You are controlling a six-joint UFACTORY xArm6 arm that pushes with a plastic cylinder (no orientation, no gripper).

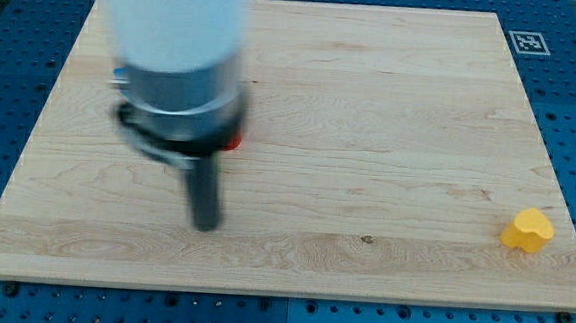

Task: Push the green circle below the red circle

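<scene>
Yellow block (527, 230) btm right, tip (205, 226) far left

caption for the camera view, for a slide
My tip on the wooden board, a red sliver behind the arm, yellow block far right.

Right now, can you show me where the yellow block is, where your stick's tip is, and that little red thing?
yellow block (527, 230), camera view, on its top face.
my tip (205, 225), camera view, at the rod's very end.
red sliver (234, 140), camera view, on the edge showing beside the arm.
</scene>
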